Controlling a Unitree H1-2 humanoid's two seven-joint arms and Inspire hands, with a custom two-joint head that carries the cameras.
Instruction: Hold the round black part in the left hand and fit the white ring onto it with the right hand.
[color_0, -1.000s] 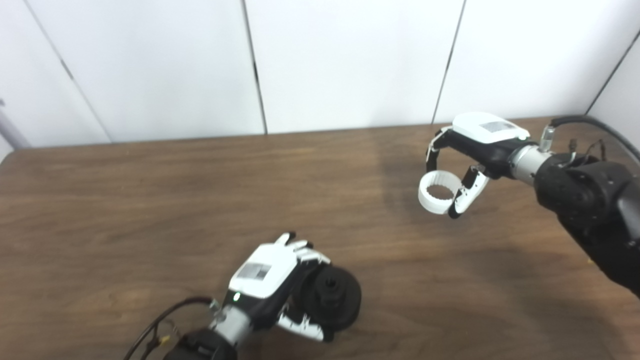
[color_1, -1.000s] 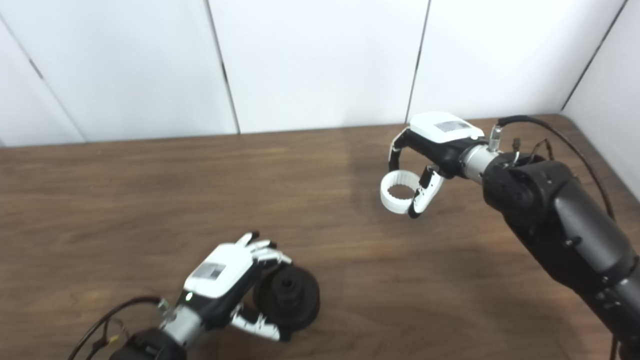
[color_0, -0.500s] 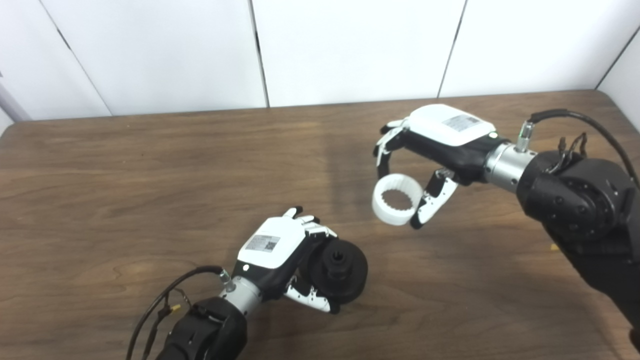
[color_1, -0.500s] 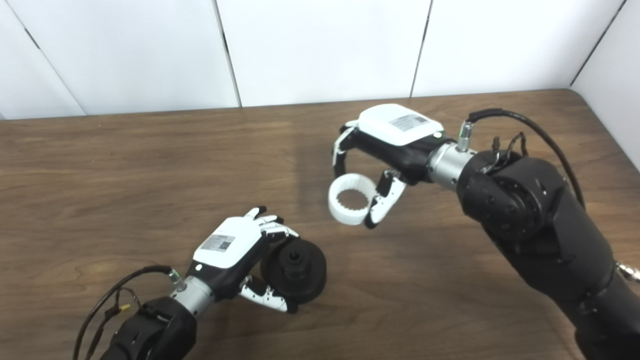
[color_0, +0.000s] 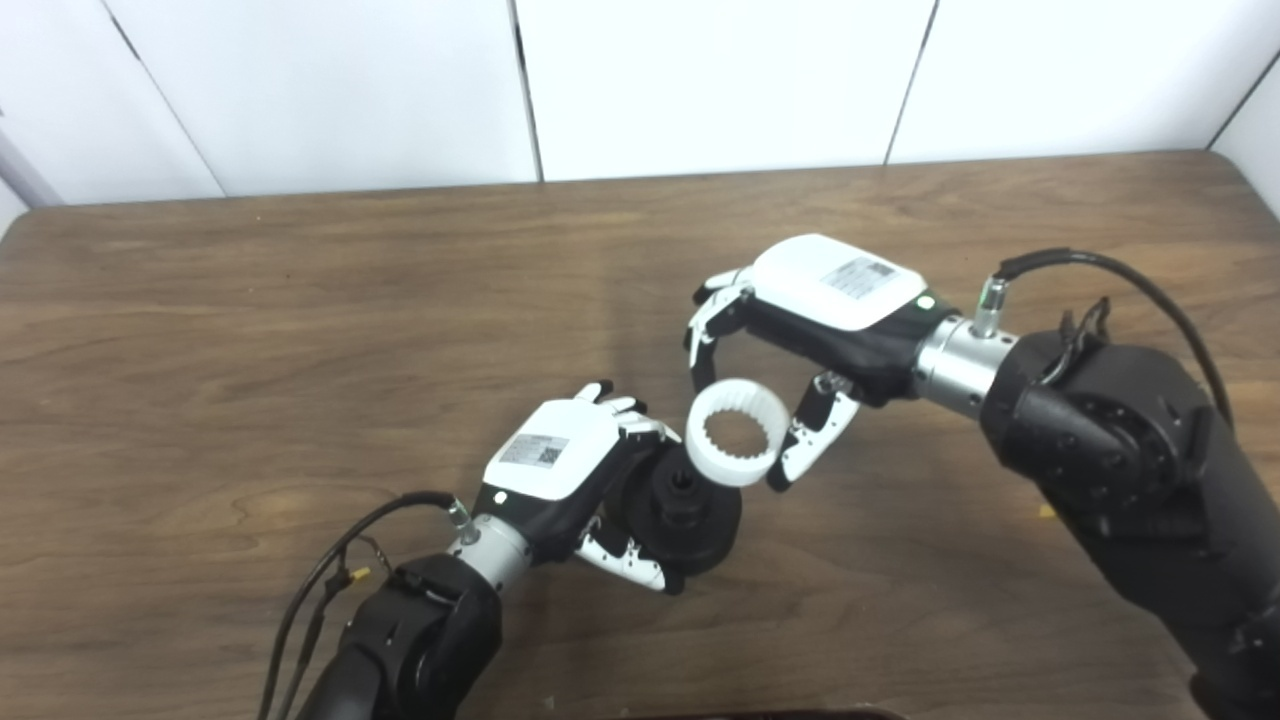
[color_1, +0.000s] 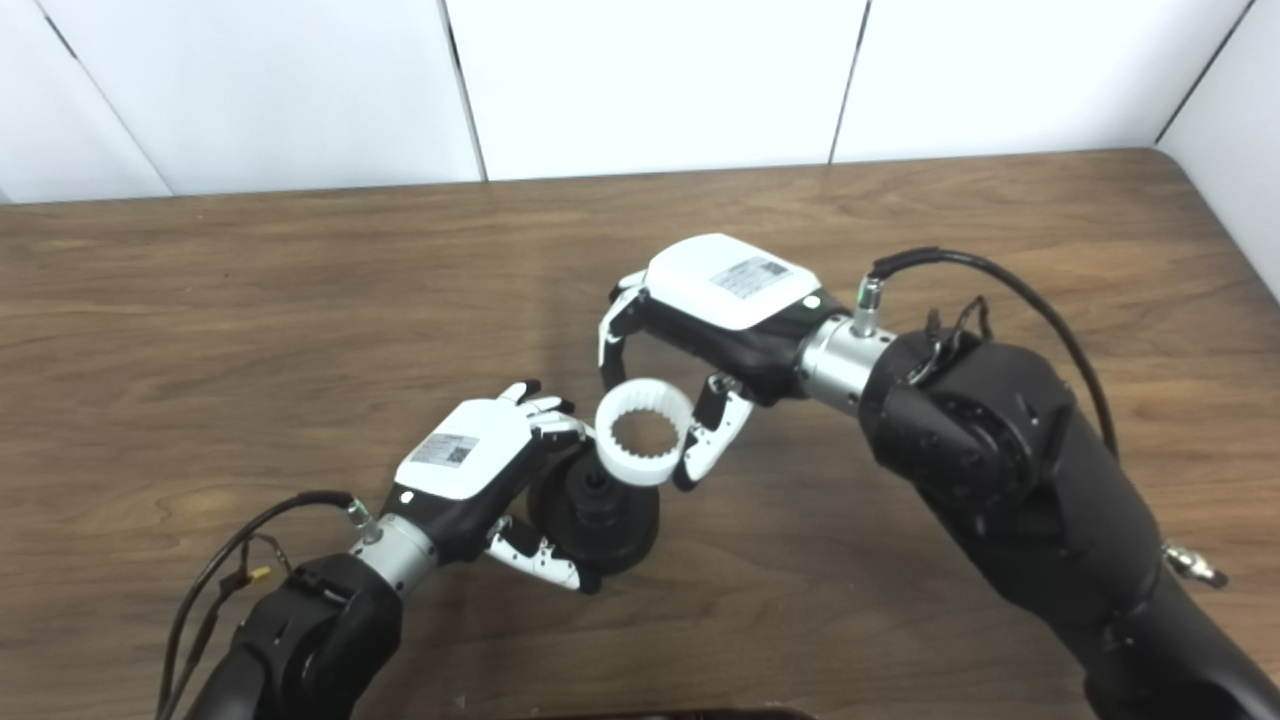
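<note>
Black and round, the part (color_0: 690, 502) is a matte disc with a raised hub at its centre, and it sits in the left hand (color_0: 560, 470), whose fingers curl over its top edge while the thumb props it from below, low over the wooden table (color_0: 300, 330). Its face is tilted up and to the right. The white ring (color_0: 741, 432) is a smooth, short plastic band with fine teeth running round its inner wall. The right hand (color_0: 800, 330) pinches it between fingers above and thumb at the side, so both hands are closed on their pieces. The ring's lower left edge overlaps the upper right of the black part in both views; whether the two actually touch is hard to say from this angle.

A second ago the right hand was far off near the table's back right corner, well apart from the left hand. Since then it has carried the ring leftward until it hangs right at the disc. The left hand has held the part still.
</note>
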